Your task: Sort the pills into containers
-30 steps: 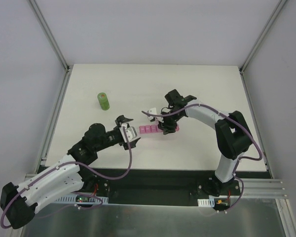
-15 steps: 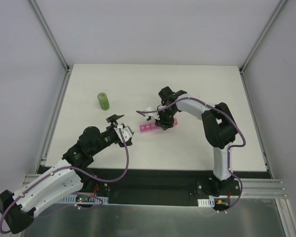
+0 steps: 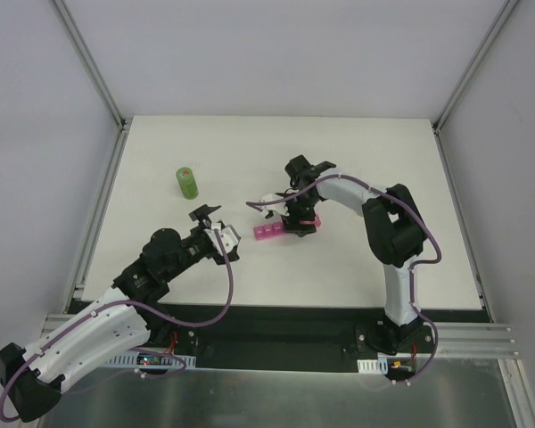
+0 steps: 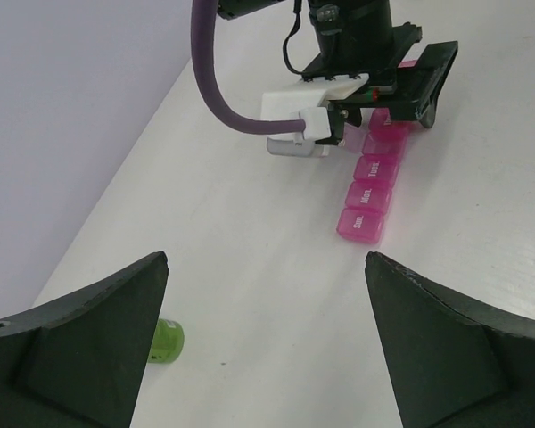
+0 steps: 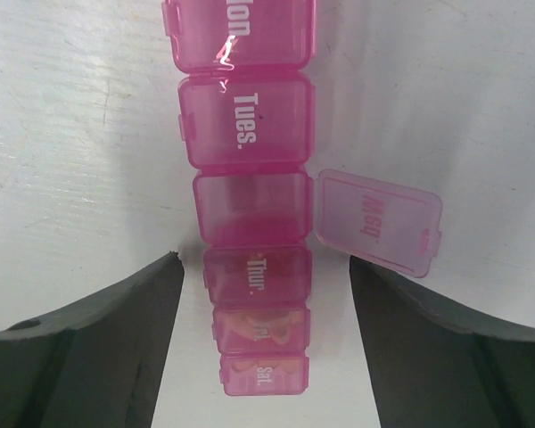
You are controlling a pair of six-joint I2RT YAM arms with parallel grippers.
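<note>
The containers (image 5: 250, 134), a bright-pink strip of day-marked compartments, lie flat on the white table (image 3: 357, 160). The Wed lid (image 5: 379, 221) is swung open to the right and its compartment (image 5: 252, 207) shows no pill inside. Orange pills (image 5: 259, 325) show through the shut Fri and Sat lids. My right gripper (image 5: 263, 263) hangs open over the strip, one finger on each side and neither touching it. In the top view it covers the right end of the containers (image 3: 269, 233). My left gripper (image 4: 267, 339) is open and empty, short of the Sun end of the containers (image 4: 374, 178).
A small green bottle (image 3: 188, 183) with a small red mark on its top stands at the left of the table, also low left as the green bottle (image 4: 165, 341) in the left wrist view. The right arm's camera block and purple cable (image 4: 250, 120) hang just beyond the strip.
The right gripper came down over the strip and its jaws have opened wider. The left arm has drawn back to the left, away from the strip's end.
</note>
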